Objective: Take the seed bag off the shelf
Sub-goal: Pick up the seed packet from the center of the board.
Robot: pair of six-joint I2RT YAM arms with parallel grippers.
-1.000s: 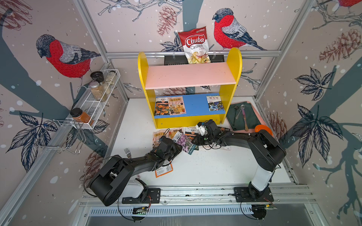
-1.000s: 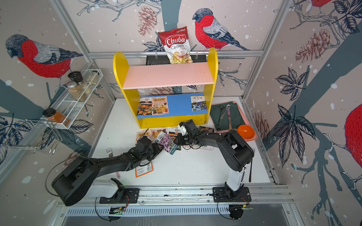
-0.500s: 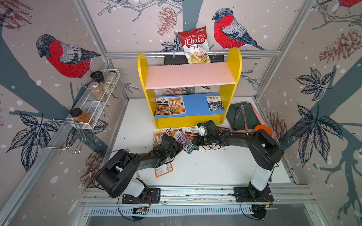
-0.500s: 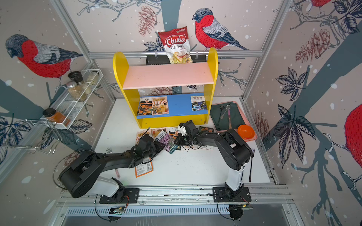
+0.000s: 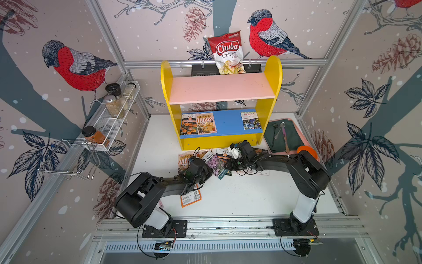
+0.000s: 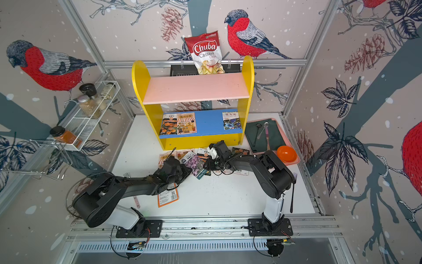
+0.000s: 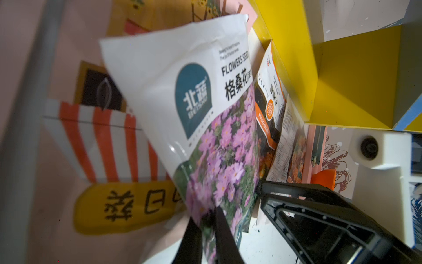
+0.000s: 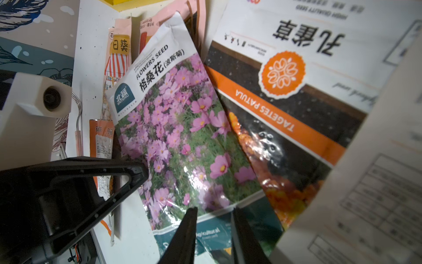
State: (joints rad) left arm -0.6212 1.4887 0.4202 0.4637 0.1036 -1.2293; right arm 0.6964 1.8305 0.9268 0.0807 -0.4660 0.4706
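My left gripper is pinched shut on the pink bag's edge. My right gripper stands narrowly apart at its other end. The bag is already off the shelf, over the pile just before it. This looks like a grasp with the left, so next I should open my right gripper without dragging the bag.

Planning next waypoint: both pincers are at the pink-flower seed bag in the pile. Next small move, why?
Probably back the right pincer away. The left pincer is shut on the pink-flower seed bag, while the right's fingers stand open over its teal edge, likely in the way of a lift.
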